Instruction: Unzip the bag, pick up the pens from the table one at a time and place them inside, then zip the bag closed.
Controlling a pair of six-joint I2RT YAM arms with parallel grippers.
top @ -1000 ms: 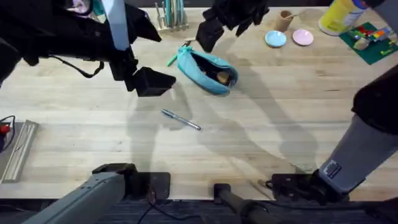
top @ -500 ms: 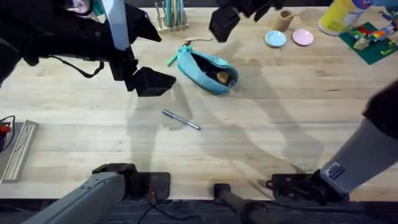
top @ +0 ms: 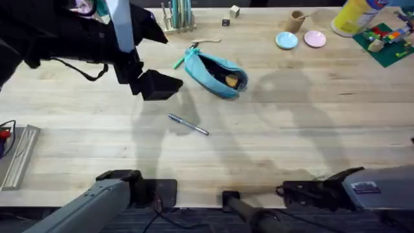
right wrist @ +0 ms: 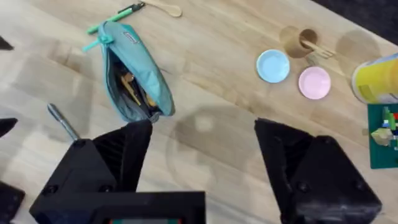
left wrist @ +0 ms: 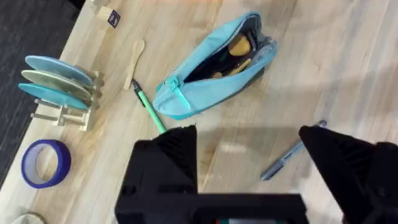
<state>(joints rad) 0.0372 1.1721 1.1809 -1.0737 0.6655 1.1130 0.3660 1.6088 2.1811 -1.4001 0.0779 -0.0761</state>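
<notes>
- The table (top: 291, 129) is a pale wooden top with plank grain, and it carries everything below.
- The left arm reaches in from the upper left, and the left gripper (top: 155, 84) hangs above the wood just to the left of the bag. In the left wrist view the left gripper (left wrist: 249, 162) has its two black fingers spread wide with nothing between them.
- The right gripper (right wrist: 199, 162) appears in the right wrist view high above the table, its black fingers also set wide apart and empty, with bare wood between them.
- The bag (top: 215, 72), a teal fabric pouch, lies on its side in the far middle of the table. Its zipper is open along its length, and yellowish things show inside the dark opening (left wrist: 214, 65) (right wrist: 134, 84).
- The silver pen (top: 188, 124) lies flat on the table, nearer than the bag and apart from it, angled; it also shows beside the left gripper's finger (left wrist: 292, 152) and at the edge of the right wrist view (right wrist: 62, 121).
- The green pen (top: 179, 61) lies on the table at the bag's far left end, its near part tucked against or under the pouch; whether it touches cannot be told (left wrist: 148, 107) (right wrist: 115, 17).
- A blue dish (top: 286, 40) and a pink dish (top: 315, 38) sit side by side at the far right.
- A small wooden spoon (left wrist: 135, 53) lies beside the green pen's far tip.
</notes>
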